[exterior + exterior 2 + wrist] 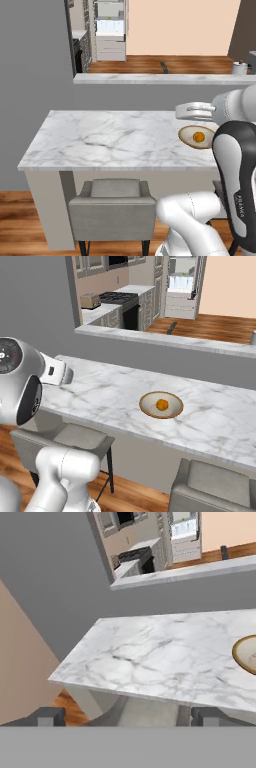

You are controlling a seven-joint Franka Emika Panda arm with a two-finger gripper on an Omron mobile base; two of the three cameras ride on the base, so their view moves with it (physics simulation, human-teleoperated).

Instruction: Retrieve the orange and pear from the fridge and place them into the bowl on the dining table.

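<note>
The tan bowl (188, 141) stands on the marble dining table (110, 137), toward its right end, and the orange (198, 136) lies in it. From the other side the bowl (172, 408) with the orange (162, 404) sits mid-table. My gripper (181, 111) hovers above the table just behind the bowl, open and empty. Its two fingertips (50, 716) stand wide apart in the hand view, with the bowl's rim (246, 654) at the right edge. The fridge (181, 281) stands open far back in the kitchen. The pear is too small to make out.
A higher marble ledge (160, 78) on a grey wall runs behind the table. Grey chairs (112, 210) (210, 486) stand at the table's near side. Beyond the ledge are a stove (117, 298) and a toaster (90, 301) on the kitchen counter.
</note>
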